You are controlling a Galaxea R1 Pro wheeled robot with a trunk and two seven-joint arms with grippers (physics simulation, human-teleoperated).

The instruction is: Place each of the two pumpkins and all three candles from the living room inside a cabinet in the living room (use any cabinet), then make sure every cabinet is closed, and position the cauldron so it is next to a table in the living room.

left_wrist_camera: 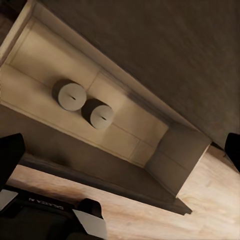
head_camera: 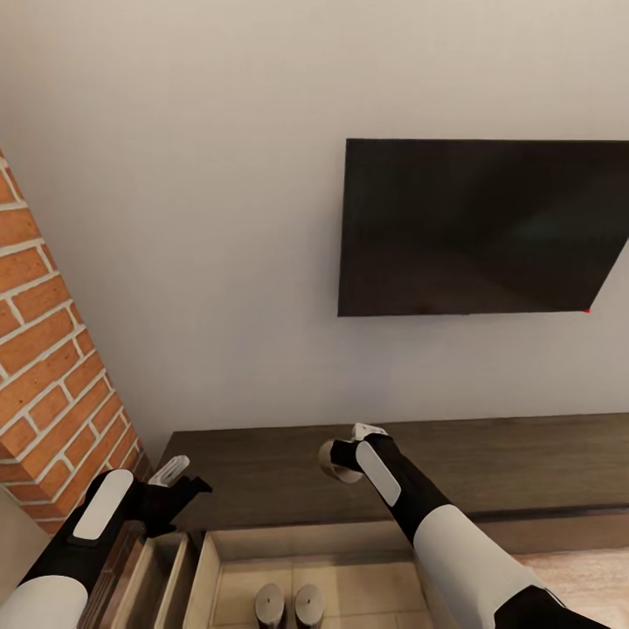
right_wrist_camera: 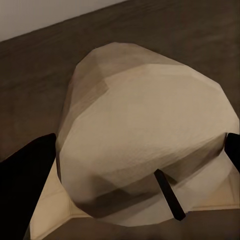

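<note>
My right gripper (head_camera: 349, 450) is shut on a beige candle (head_camera: 335, 461), holding it just above the front edge of the long dark-brown cabinet (head_camera: 524, 454). In the right wrist view the candle (right_wrist_camera: 145, 140) sits between both dark fingers (right_wrist_camera: 25, 180), its wick pointing toward the bottom of the view. Below it a cabinet drawer (head_camera: 306, 542) stands pulled out, with two candles (head_camera: 269, 603) (head_camera: 307, 603) upright side by side inside. The left wrist view looks down on these two candles (left_wrist_camera: 70, 95) (left_wrist_camera: 98, 113) in the drawer (left_wrist_camera: 175, 155). My left gripper (head_camera: 183, 480) hovers open over the cabinet's left end. No pumpkins or cauldron are in view.
A black television (head_camera: 480, 227) hangs on the white wall above the cabinet. A red brick column (head_camera: 44, 349) stands at the left, close to my left arm. Another open light-wood compartment (head_camera: 157, 577) lies left of the drawer. Wood floor (head_camera: 585, 577) runs in front at the right.
</note>
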